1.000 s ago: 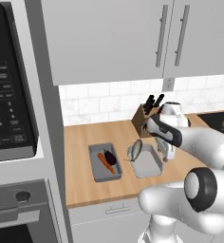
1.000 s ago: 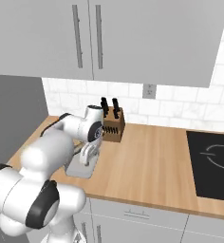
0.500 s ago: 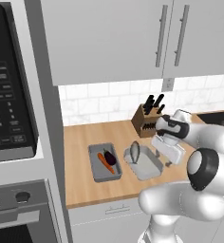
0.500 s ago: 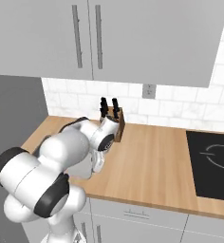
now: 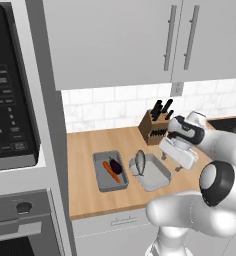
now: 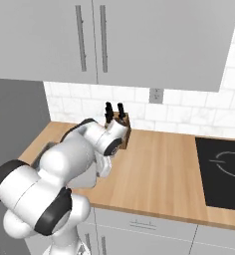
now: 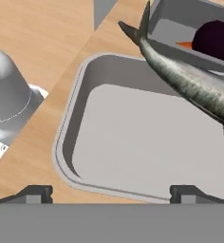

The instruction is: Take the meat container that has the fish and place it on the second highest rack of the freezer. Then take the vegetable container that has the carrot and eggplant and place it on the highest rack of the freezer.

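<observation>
On the wooden table lie two grey containers side by side: the rounded grey meat container with the silver fish, and the rectangular grey vegetable container with the orange carrot and dark purple eggplant. The two-finger gripper hovers just above the near rim of the meat container, its dark fingers spread wide and holding nothing.

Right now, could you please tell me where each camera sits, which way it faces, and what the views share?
Left base view: behind the arm's left, facing forward and down over the counter; white arm at lower right.
Right base view: behind the arm's right, facing the same counter and stovetop; arm at lower left.
Hand view: on the hand, looking along the jaws into the fish container; dark fingertips at the bottom.
Both base views share the knife block.
</observation>
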